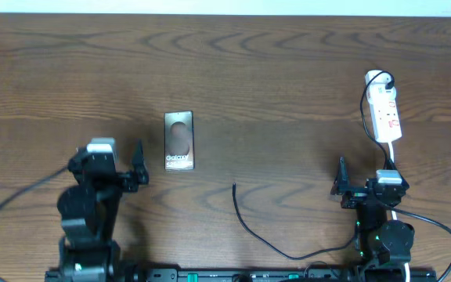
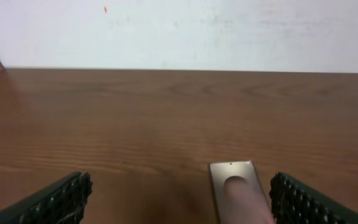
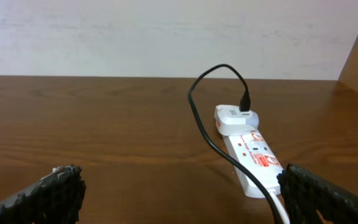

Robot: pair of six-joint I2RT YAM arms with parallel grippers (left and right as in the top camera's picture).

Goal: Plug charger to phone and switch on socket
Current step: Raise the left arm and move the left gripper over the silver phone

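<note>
Left gripper (image 2: 180, 186): fingers spread wide, empty. The phone (image 1: 178, 140) lies flat on the table (image 1: 272, 70), just beside this gripper's right finger. The charger (image 1: 245, 223) plug end lies free mid-table, well apart from the phone. Right gripper (image 3: 182, 180): fingers spread wide, empty. The socket (image 1: 385, 113) lies ahead of it, with a white adapter (image 3: 236, 118) at its far end.

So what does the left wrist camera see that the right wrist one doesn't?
Only the left wrist view shows the phone, flat by the open left claw. Only the right wrist view shows the socket, with the charger running into a white adapter on it, beyond the open right claw. Both share the wooden table and pale wall.
</note>
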